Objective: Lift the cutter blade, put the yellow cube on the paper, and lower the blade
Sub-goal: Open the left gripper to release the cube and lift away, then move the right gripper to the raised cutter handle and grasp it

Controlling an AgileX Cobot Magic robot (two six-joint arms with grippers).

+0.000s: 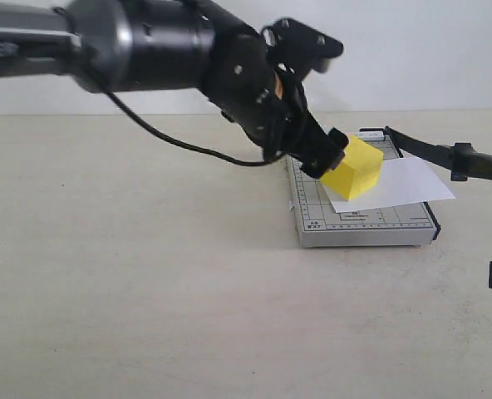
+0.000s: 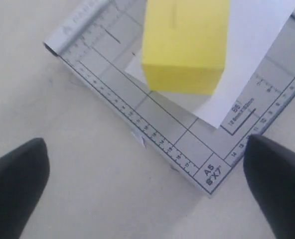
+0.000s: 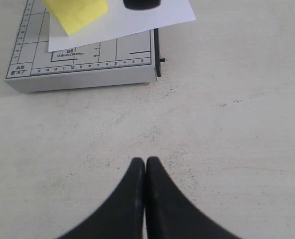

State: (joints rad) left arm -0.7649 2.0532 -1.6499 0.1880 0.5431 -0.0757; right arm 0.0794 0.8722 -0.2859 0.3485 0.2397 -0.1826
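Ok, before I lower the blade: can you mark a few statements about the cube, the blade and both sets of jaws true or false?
1. The yellow cube rests on the paper. True.
2. The cutter blade lies flat on the grey base. False: it is raised, angled up off the base.
3. The left gripper has its jaws shut on the cube. False: the jaws are wide open and the cube sits free.
4. The right gripper has its jaws shut and empty, over bare table. True.
5. The paper overhangs the base on the blade side. True.
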